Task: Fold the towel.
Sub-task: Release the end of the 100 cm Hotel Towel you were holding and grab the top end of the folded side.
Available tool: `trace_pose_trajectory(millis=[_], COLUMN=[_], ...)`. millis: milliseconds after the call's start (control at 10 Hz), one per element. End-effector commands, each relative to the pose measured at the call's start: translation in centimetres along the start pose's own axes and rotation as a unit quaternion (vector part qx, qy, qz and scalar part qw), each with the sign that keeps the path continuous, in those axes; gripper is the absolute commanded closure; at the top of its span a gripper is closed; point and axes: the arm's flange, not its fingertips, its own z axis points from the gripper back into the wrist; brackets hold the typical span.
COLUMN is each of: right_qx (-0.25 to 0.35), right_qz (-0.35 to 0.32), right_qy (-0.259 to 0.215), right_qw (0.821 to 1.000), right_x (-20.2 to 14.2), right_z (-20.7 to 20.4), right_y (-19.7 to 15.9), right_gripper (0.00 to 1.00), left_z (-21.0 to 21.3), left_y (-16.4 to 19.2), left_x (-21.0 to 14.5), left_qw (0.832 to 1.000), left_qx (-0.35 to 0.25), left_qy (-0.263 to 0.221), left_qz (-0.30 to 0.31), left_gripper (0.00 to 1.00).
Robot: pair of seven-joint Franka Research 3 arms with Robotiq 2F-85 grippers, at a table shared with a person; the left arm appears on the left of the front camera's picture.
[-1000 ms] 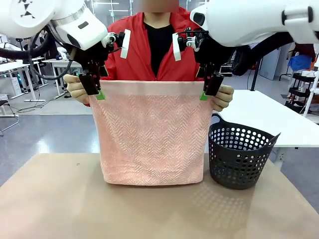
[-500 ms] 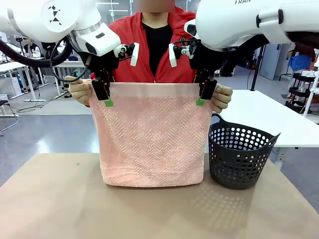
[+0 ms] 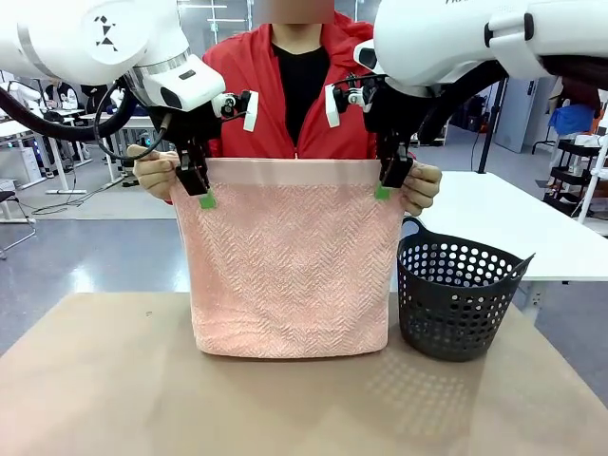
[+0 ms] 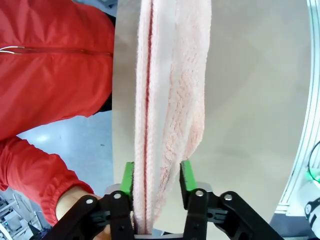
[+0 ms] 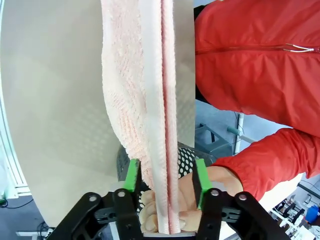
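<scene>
Across the surface, in the front view, the towel hangs as a flat pink sheet, with its lower edge down at the surface. A person in a red jacket stands behind it at 12 o'clock and holds the two top corners, one hand at 9 o'clock of the top band and the other hand at 3 o'clock. The left pincer sits on the towel's 10 o'clock corner and the right pincer on the 2 o'clock corner. A dark basket stands just beside the towel at 4 o'clock.

From the left wrist, the left pincer is closed on the towel: both green pads press the doubled top edge. The person's hand is at 8 o'clock.

From the right wrist, the green pads of the right pincer stand on both sides of the towel edge, with a little space at each pad, so I cannot tell if it grips. The person's hand holds the edge at 4 o'clock, just beside the pads.
</scene>
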Motion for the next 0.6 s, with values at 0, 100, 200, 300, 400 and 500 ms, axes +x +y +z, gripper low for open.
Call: trace_pose_trajectory(millis=[0,100,200,300,400,500], right_qx=[0.009,0.011,0.012,0.015,0.015,0.015], right_qz=[-0.011,-0.011,-0.010,-0.012,-0.012,-0.012], right_qy=[-0.011,-0.012,-0.014,-0.016,-0.017,-0.017], right_qw=[1.000,1.000,1.000,1.000,1.000,1.000], right_x=[0.23,0.21,0.18,0.11,0.10,0.15], right_z=[0.18,0.16,0.07,-0.06,-0.11,-0.11], right_y=[-0.09,0.00,0.07,0.07,0.10,0.07], right_gripper=[0.88,0.98,1.00,1.00,1.00,1.00], left_z=[0.50,0.58,0.56,0.47,0.46,0.48], left_y=[-0.24,-0.27,-0.29,-0.32,-0.37,-0.36], left_x=[-0.34,-0.47,-0.55,-0.59,-0.66,-0.87], left_qw=[1.000,1.000,1.000,1.000,1.000,1.000], left_qx=[-0.007,-0.006,-0.005,-0.007,-0.006,-0.004], left_qy=[-0.003,-0.004,-0.005,-0.005,-0.004,-0.004], left_qz=[0.000,0.000,0.003,0.004,0.004,0.008], left_gripper=[0.94,1.00,1.00,1.00,1.00,1.00])
